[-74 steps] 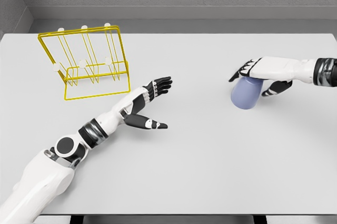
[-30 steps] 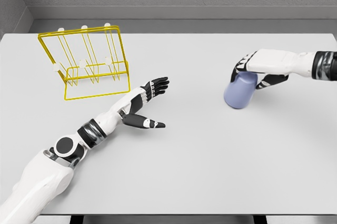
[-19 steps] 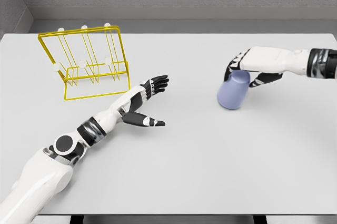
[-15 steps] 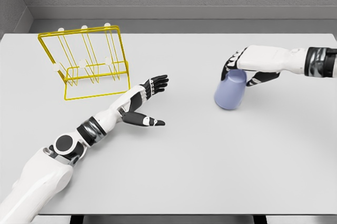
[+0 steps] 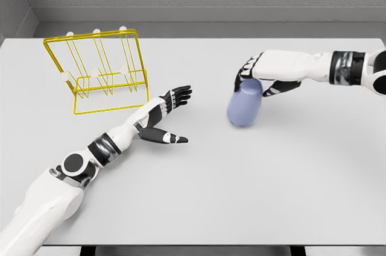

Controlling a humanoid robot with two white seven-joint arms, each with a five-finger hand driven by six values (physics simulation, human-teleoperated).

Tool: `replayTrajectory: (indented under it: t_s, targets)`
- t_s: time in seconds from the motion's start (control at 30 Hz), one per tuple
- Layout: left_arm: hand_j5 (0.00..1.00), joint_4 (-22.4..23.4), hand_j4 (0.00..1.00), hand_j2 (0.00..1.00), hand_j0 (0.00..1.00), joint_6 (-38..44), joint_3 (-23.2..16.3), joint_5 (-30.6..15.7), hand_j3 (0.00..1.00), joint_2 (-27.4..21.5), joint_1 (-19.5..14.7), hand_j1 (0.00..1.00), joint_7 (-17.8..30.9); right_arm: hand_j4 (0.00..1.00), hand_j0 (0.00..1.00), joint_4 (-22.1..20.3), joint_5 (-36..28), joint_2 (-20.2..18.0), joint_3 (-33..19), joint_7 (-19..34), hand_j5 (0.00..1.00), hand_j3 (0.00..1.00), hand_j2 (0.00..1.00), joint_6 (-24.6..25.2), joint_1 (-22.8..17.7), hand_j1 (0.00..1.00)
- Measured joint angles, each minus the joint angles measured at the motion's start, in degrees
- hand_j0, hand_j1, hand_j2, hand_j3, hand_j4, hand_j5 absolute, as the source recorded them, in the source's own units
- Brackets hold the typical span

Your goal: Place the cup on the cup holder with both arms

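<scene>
A pale blue cup (image 5: pixel 244 106) hangs mouth-down just over the table right of centre, and my right hand (image 5: pixel 256 78) is shut on its upper end. At the back left stands the yellow wire cup holder (image 5: pixel 98 70), with white-tipped pegs and no cup on it. My left hand (image 5: pixel 170 114) lies over the table left of centre, open, fingers spread and thumb pointing right, holding nothing. It is about a hand's length left of the cup.
The grey table (image 5: pixel 199 196) stretches across the whole view, with a grey wall behind its far edge. The holder stands near the table's left edge.
My right hand has carried the cup leftward toward the table's centre, closing the gap to the left hand. The left arm has barely moved.
</scene>
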State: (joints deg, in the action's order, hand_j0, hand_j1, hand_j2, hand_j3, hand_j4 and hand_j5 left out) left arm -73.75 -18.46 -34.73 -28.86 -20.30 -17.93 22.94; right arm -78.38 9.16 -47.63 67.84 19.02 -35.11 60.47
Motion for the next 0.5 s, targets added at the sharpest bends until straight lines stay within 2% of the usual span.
replayTrajectory:
  t_s: [0.5]
  targets:
    - [1.00,0.1,1.00,1.00,1.00,0.0,0.0,0.0,1.00,-0.1,-0.2,1.00,0.1,0.64,0.64,0.0,0.0,2.8,0.1,0.0,0.64,0.64,0.64,0.0,-0.1,0.64]
